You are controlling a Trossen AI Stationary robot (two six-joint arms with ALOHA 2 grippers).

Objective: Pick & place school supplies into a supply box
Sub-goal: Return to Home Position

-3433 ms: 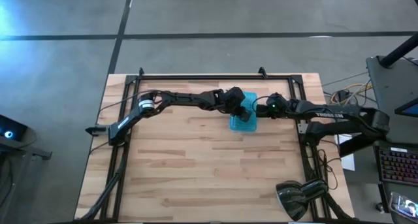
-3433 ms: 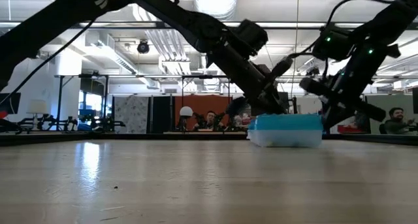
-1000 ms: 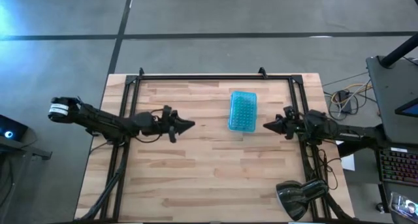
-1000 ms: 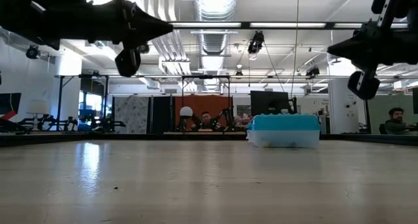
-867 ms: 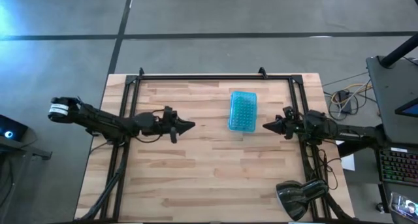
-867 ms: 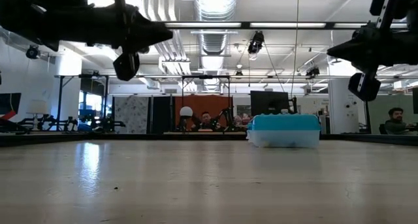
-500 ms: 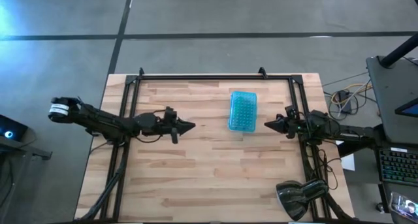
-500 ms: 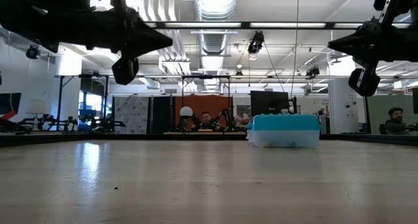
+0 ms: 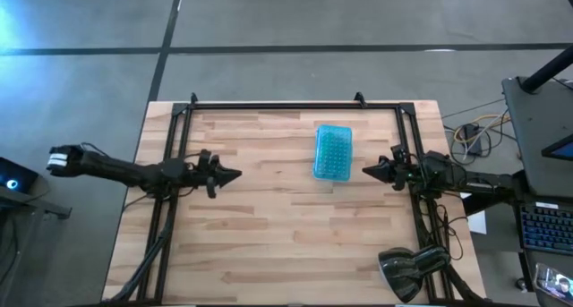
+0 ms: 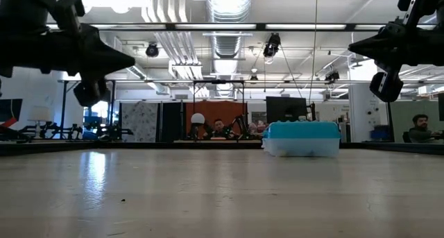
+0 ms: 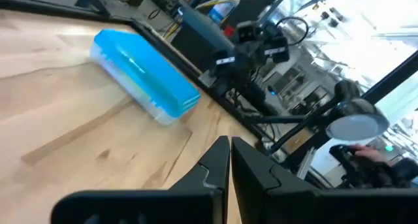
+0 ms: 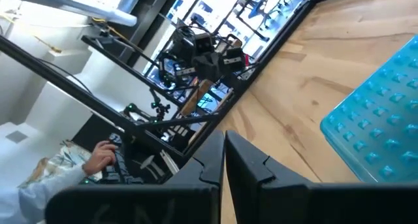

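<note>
No legible text, label, brand, number or sign was found on the supply box (image 9: 333, 152), the table (image 9: 269, 240) or anything else in view.

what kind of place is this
Probably a robotics lab in an open industrial hall: exposed ceiling ducts, what looks like another robot-arm rig beyond the wooden table, and a person seated in the background.

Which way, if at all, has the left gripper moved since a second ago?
Yes: the left gripper drew back leftward, farther from the supply box.
</note>
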